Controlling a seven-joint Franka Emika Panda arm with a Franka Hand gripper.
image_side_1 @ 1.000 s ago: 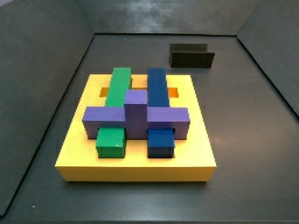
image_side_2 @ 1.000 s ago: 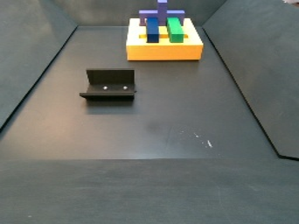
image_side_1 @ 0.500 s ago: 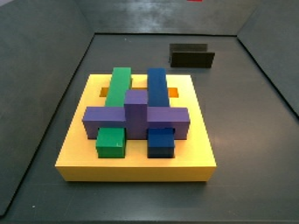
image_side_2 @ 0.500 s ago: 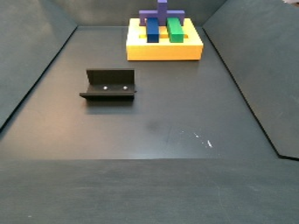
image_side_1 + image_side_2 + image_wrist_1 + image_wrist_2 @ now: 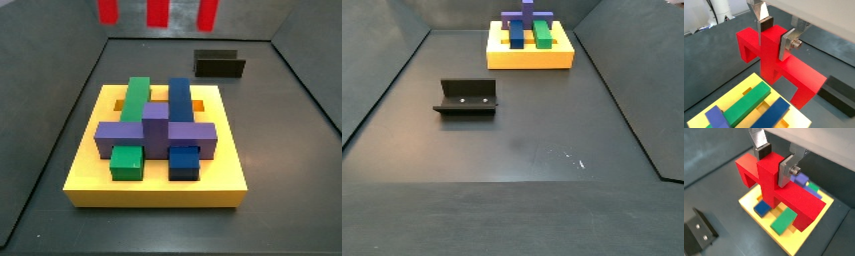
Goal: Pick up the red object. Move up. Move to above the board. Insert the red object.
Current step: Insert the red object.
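Red fills both wrist views: the red object (image 5: 777, 65) hangs from our gripper (image 5: 774, 34), whose silver fingers (image 5: 787, 42) press their dark pads against the central stub, so the jaws are closed on it. The bar and legs sit below the fingers, and beneath them we see the board (image 5: 734, 100) with its green block (image 5: 747, 102) and blue block (image 5: 774, 114). In a wrist view the fixture (image 5: 701, 230) lies on the dark floor off to one side of the board (image 5: 794, 240); the red object (image 5: 774, 188) is held clear above both.

In a side view we see only the three red leg ends (image 5: 156, 11) at the top edge of the frame, high above the far end of the board (image 5: 154, 190); the gripper itself is cut off there. That view shows the purple block (image 5: 154, 135) crossing the green (image 5: 134, 100) and blue (image 5: 178, 100) blocks, with the fixture (image 5: 221, 65) at the upper right.

In a side view from the opposite end, the board (image 5: 529, 55) sits at the top centre and the fixture (image 5: 466, 97) at mid-left; neither gripper nor red object appears.
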